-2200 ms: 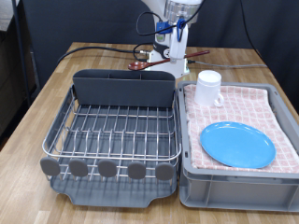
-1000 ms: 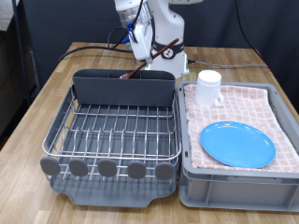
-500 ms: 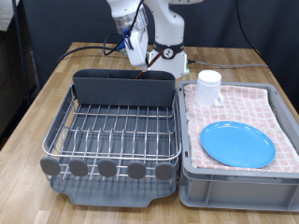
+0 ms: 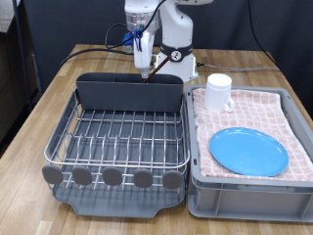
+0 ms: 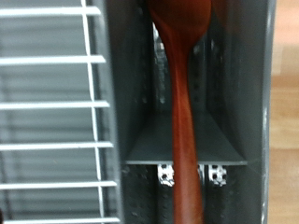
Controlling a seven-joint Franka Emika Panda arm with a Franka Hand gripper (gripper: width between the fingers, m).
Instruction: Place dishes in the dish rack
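My gripper (image 4: 144, 65) hangs over the back of the dish rack (image 4: 122, 133), just above its tall grey cutlery compartment (image 4: 130, 93). It is open and has let go of the reddish-brown wooden spoon (image 4: 145, 71), which points down towards the compartment. In the wrist view the spoon (image 5: 184, 112) runs straight down into the grey compartment (image 5: 227, 103), with the rack wires (image 5: 56, 105) beside it. The white mug (image 4: 218, 92) and the light-blue plate (image 4: 249, 152) lie on the pink checked cloth (image 4: 269, 106) at the exterior view's right.
The grey plastic bin (image 4: 245, 194) that holds the cloth stands against the rack's side at the exterior view's right. The robot base (image 4: 176, 59) and cables stand behind the rack. The wooden table (image 4: 59, 98) shows at the exterior view's left.
The gripper has carried the spoon from behind the rack towards the exterior view's left. It has now let the spoon go tip-down into the cutlery compartment. Mug and plate have not moved.
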